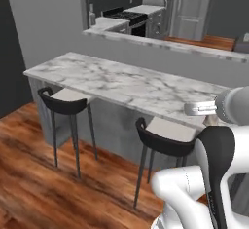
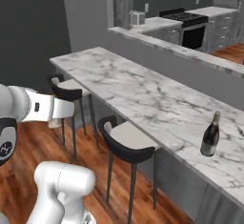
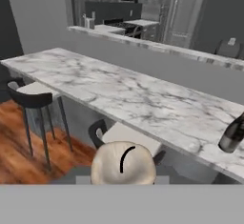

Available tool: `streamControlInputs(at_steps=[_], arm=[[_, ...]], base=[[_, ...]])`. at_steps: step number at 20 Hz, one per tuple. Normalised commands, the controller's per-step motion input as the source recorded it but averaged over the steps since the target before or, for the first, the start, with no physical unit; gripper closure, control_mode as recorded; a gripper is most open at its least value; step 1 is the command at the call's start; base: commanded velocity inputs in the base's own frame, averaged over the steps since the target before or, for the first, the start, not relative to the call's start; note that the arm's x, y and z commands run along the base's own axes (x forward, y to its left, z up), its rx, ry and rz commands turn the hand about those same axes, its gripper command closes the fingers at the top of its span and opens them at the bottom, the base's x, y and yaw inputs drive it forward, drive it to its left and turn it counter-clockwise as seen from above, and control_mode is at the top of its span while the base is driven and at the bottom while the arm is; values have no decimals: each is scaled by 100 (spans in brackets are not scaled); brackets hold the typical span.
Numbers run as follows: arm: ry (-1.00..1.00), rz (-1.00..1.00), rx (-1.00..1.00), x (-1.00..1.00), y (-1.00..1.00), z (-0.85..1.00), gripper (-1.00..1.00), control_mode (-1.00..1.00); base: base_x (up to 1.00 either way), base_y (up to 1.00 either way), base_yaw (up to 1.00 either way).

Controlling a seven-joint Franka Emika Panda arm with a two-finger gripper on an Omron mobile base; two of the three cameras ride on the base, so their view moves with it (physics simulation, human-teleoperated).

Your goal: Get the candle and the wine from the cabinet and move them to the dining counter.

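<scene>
The wine bottle point(image 2: 210, 135) stands upright on the marble tabletop point(image 2: 143, 94), at the lower right of the right base view, quite near the front edge of the slab. In the hand view its dark body shows at the right border. So this half of the task looks done.

The candle point(image 3: 123, 163) sits at the bottom centre of the hand view as a pale tan disc with a short dark wick. It is so close to the lens that I judge the claw is carrying it. The fingertips are hidden behind the candle, so I cannot say for sure that they are pinching it; it only seems so.

The robot arm point(image 1: 214, 108) reaches toward the tabletop from the lower right of the left base view. Under the slab stand two bar stools point(image 1: 68, 101), with dark backs and pale seats.

The risks, as I judge them:
- The candle is small. If it is released before it is well over the marble, it can drop on the near bar stool or on the wooden floor point(image 1: 29, 174).
- If the arm swings toward the right of the frame, it can knock the bottle, which has little room before the edge.
- If the base drives closer, the arm may hit a stool back.
</scene>
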Motion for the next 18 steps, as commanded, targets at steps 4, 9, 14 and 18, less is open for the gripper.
streamControlInputs(at_steps=[4, 9, 14, 18], arm=[[0, 0, 0, 0, 0, 0, 100, 100], [0, 0, 0, 0, 0, 0, 100, 100], [0, 0, 0, 0, 0, 0, 100, 100], [0, 0, 0, 0, 0, 0, 100, 100]], base=[[53, 58, -51], [55, 50, -49], [57, 44, -46], [60, 28, -43]])
